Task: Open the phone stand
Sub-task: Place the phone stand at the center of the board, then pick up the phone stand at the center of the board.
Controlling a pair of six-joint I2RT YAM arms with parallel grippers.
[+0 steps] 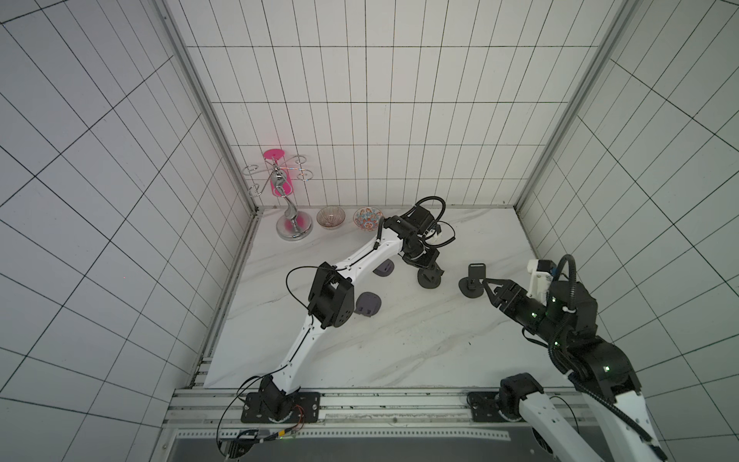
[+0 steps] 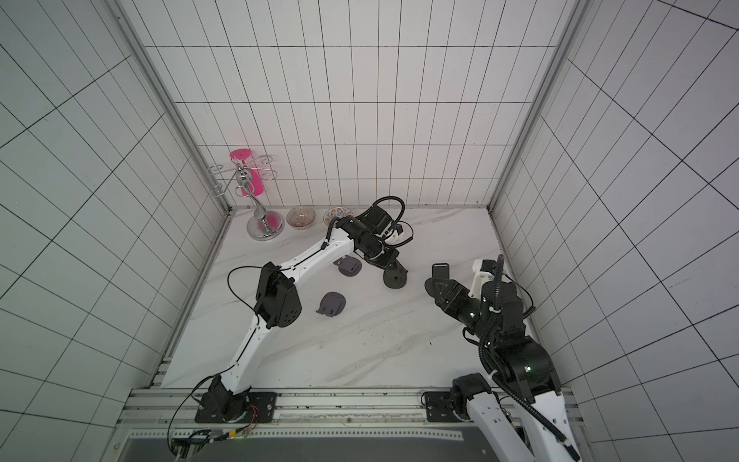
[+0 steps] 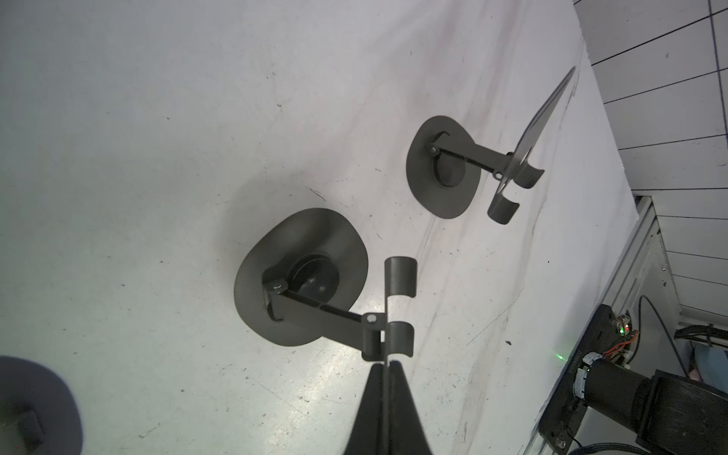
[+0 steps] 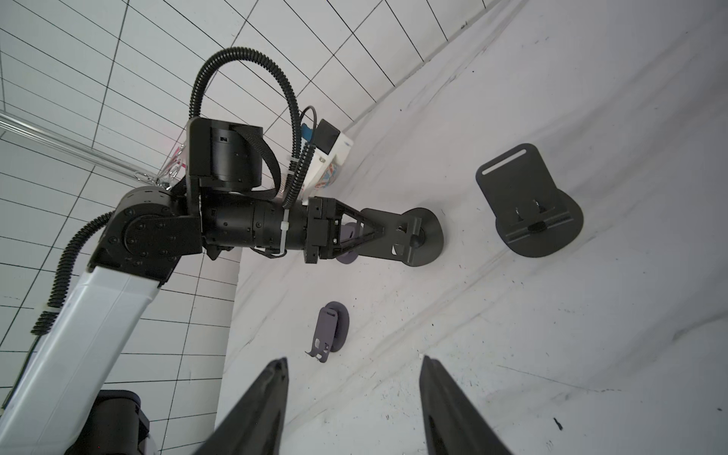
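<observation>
A black phone stand (image 3: 301, 275) rests on the marble table with its round base flat, its arm raised and its plate edge-on. My left gripper (image 3: 388, 366) is shut on that thin plate. Both top views show this grip (image 1: 430, 266) (image 2: 390, 264) above the base (image 1: 430, 281) (image 2: 396, 279). The right wrist view shows the same stand (image 4: 423, 236). My right gripper (image 4: 354, 368) is open and holds nothing. It hovers (image 1: 486, 289) beside a second black stand (image 1: 472, 285) (image 4: 537, 220) whose plate stands unfolded.
Two grey-purple folded stands (image 1: 368, 304) (image 1: 384, 267) lie near the left arm. Two bowls (image 1: 330, 217) (image 1: 367, 219), a chrome cup rack (image 1: 294, 228) and a pink cup (image 1: 276, 176) stand at the back left. Tiled walls close three sides.
</observation>
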